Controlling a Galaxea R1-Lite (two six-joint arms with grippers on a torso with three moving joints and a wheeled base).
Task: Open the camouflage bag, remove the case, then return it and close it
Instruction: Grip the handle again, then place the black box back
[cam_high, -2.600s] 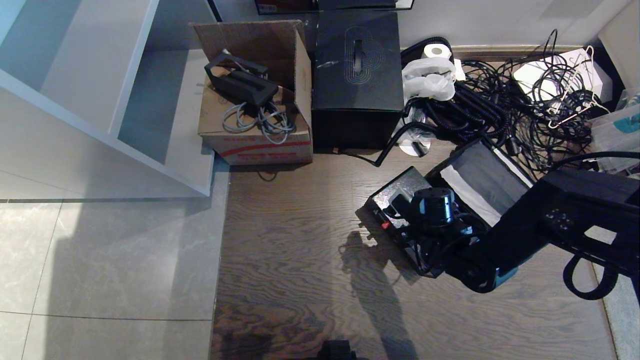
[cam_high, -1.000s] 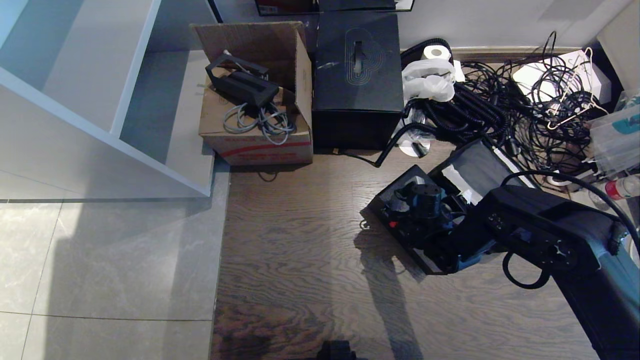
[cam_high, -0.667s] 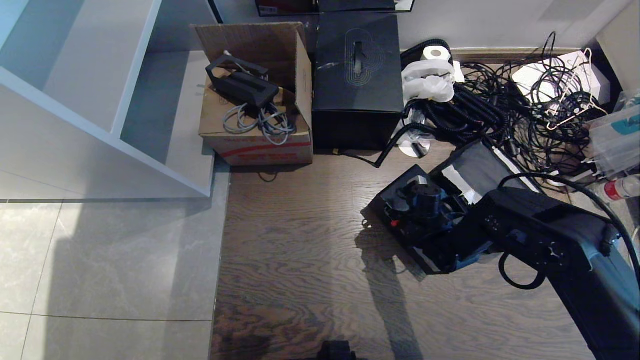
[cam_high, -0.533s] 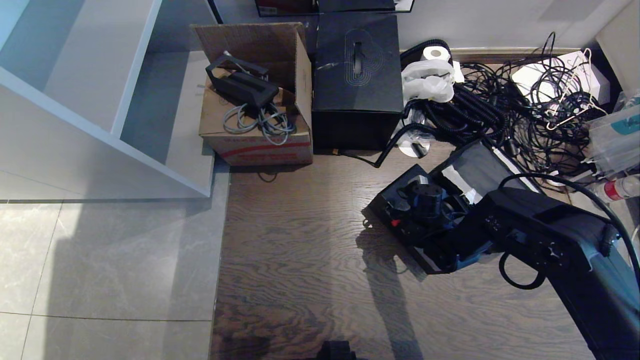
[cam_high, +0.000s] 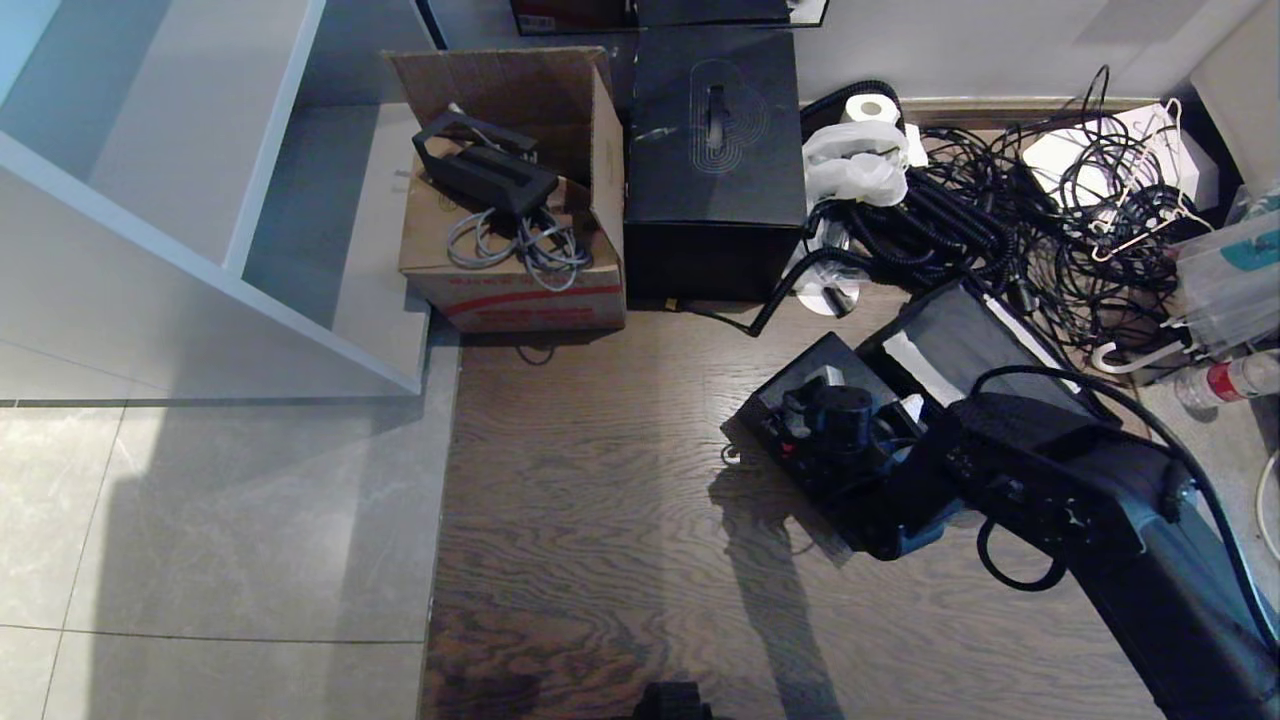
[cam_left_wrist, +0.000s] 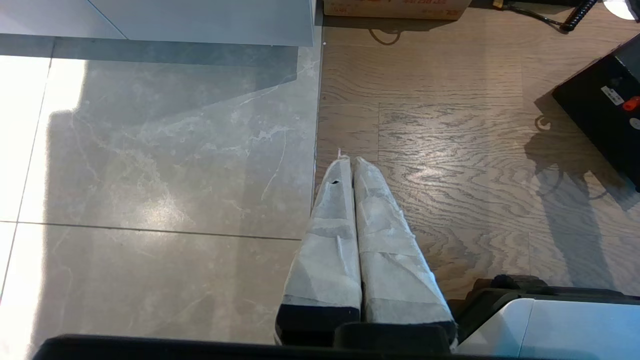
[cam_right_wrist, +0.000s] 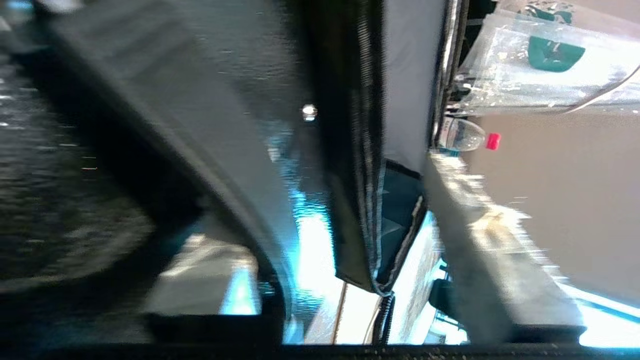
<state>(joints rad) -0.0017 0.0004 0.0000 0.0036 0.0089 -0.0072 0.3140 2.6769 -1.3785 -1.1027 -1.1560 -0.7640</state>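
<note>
Right pincer (cam_high: 805, 415) low over the flat speckled black hard case (cam_high: 790, 385)

Whether this pincer holds the case, I cannot tell. The case lies on the wooden floor (cam_high: 600, 500), touching the open bag with grey inside (cam_high: 950, 335). Left pincer (cam_left_wrist: 350, 165) is pressed together, well apart from it.

Open cardboard box (cam_high: 520, 240) with red stripe, holding a black angular device (cam_high: 480, 165) and coiled grey cables (cam_high: 520, 245). Tall black cube box (cam_high: 715, 150) with engraved oval pattern, just beside it. Toilet roll (cam_high: 872, 104); white plastic bag (cam_high: 855, 165). Tangle of black cords (cam_high: 1010, 220). Clear bottle, red cap (cam_high: 1225, 380). White shelving (cam_high: 200, 190). Wood-grain floor (cam_high: 600, 520); grey tiles (cam_high: 200, 540).
</note>
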